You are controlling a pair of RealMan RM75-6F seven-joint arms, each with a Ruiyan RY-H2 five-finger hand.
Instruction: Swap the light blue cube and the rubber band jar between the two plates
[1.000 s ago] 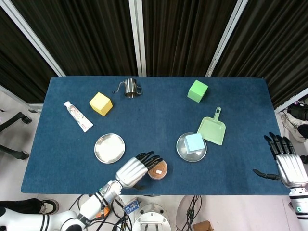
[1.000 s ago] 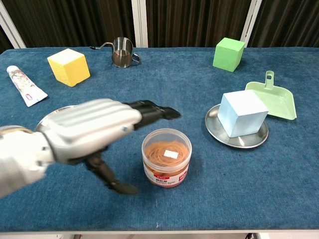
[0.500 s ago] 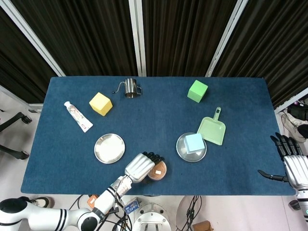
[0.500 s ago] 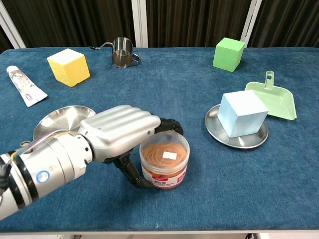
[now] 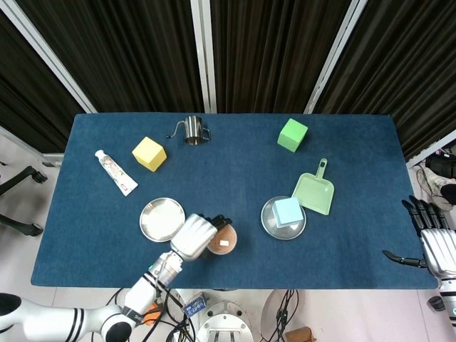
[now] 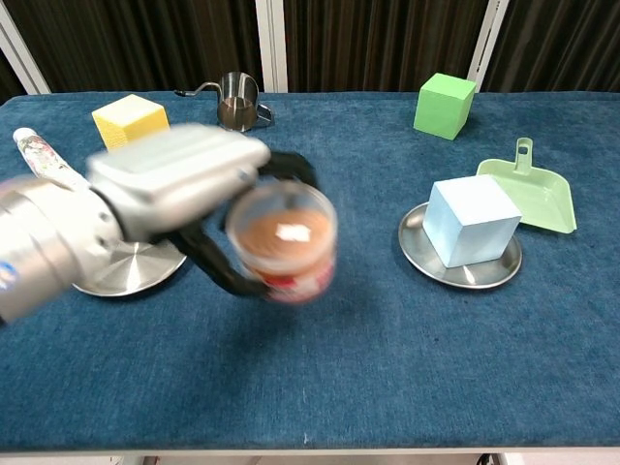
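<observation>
My left hand (image 5: 191, 237) (image 6: 179, 190) grips the rubber band jar (image 5: 221, 242) (image 6: 284, 240) and holds it lifted above the cloth, blurred by motion in the chest view. The jar is clear with a red label and tan bands inside. Just left of it lies the bare left plate (image 5: 158, 219) (image 6: 121, 274). The light blue cube (image 5: 288, 211) (image 6: 472, 220) sits on the right plate (image 5: 271, 226) (image 6: 418, 255). Off the table's right edge, my right hand (image 5: 433, 241) hangs with fingers spread and nothing in it; the chest view does not show it.
A green dustpan (image 5: 314, 192) (image 6: 531, 194) touches the right plate's far side. A green cube (image 5: 293, 135) (image 6: 445, 106), a small metal pitcher (image 5: 191, 130) (image 6: 235, 101), a yellow cube (image 5: 149, 153) (image 6: 126, 117) and a tube (image 5: 115, 172) (image 6: 38, 157) lie further back.
My left hand closed around the jar, then lifted it and carried it left and away from the front edge, toward the left plate. The right hand drifted slightly right.
</observation>
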